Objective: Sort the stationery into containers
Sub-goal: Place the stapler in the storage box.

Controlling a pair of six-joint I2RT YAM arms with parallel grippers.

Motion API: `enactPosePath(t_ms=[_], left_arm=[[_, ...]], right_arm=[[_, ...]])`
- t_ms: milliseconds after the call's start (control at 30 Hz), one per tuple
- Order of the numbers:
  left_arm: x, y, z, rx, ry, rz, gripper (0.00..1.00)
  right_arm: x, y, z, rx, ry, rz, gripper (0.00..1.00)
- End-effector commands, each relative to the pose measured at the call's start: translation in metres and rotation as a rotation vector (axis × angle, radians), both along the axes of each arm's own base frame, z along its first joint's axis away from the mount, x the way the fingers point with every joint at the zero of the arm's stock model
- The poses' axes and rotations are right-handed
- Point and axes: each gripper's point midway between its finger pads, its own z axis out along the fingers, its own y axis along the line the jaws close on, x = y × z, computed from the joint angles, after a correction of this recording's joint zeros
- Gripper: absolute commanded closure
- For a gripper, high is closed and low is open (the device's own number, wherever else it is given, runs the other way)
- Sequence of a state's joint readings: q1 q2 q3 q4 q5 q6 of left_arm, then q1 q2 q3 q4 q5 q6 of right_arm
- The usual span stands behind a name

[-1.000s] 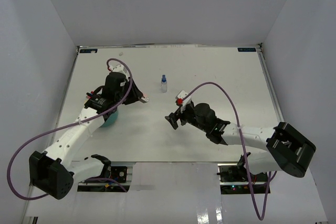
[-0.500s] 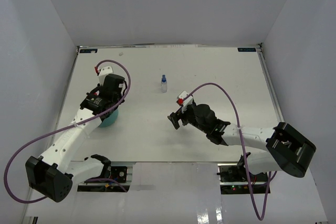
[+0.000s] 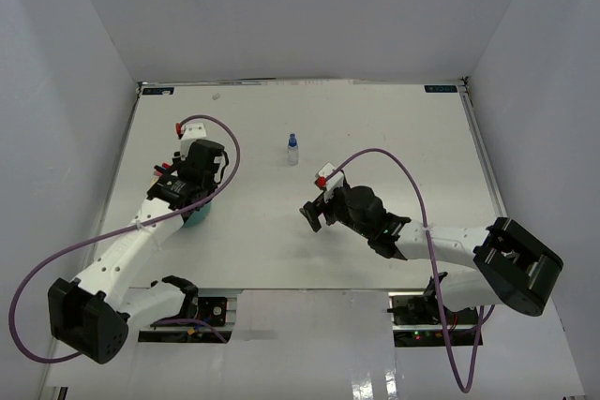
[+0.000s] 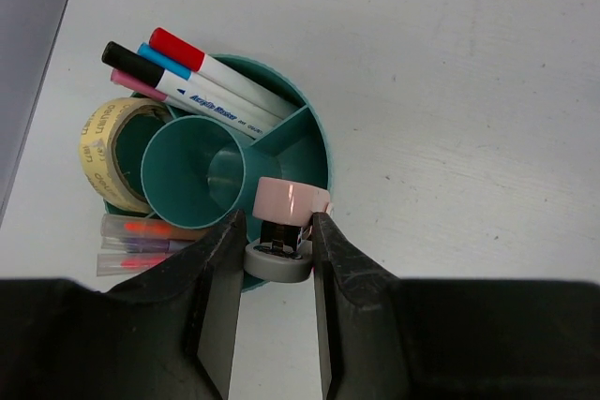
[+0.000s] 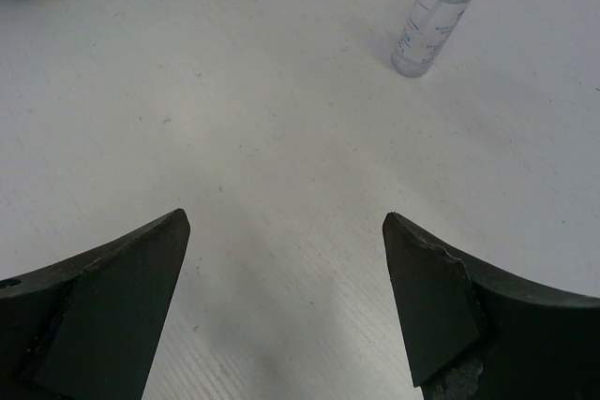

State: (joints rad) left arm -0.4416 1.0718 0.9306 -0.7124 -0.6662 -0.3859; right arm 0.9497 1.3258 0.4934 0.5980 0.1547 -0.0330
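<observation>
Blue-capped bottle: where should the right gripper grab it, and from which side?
Probably the clear body of the blue-capped bottle, below the cap, coming level from the side facing the right gripper: it seems upright, slim, with bare table around it.

We list, from the top view:

- One white table (image 3: 375, 128), matte, filling the middle of the frame. The wrist views show it lightly scuffed.
- Two small blue labels on its far edge: left label (image 3: 159, 91) at the upper left corner, right label (image 3: 439, 89) at the upper right.
- One faint pale spot (image 3: 217, 96) just right of the left label.
- Plain white enclosure walls: left wall (image 3: 56, 91), back wall (image 3: 300, 7), right wall (image 3: 544, 91).
- One glossy white strip (image 3: 309, 367) along the bottom.
</observation>
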Motion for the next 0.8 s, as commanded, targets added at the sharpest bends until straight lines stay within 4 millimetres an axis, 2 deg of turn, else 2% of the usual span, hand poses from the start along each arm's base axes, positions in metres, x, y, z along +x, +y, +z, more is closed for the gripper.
enactPosePath(t_ms=[0,167,600,700,767], left_arm=[[0.010,0.002,0.007,0.048,-0.035,-0.022,0.96],[0.014,0.005,0.002,0.060,-0.028,-0.019,0.96],[0.008,0.018,-0.011,0.092,0.001,0.025,0.96],[0.008,0.018,-0.016,0.089,0.012,0.025,0.92],[0.008,0.016,-0.019,0.084,0.021,0.021,0.87]], right_arm=[[0.004,0.004,0.011,0.025,-0.025,-0.005,0.10],[0.003,0.005,0.010,0.024,-0.021,-0.001,0.10],[0.003,0.006,0.008,0.020,-0.018,0.005,0.10],[0.002,0.008,0.008,0.019,-0.017,0.010,0.10],[0.003,0.007,0.008,0.018,-0.018,0.009,0.10]])
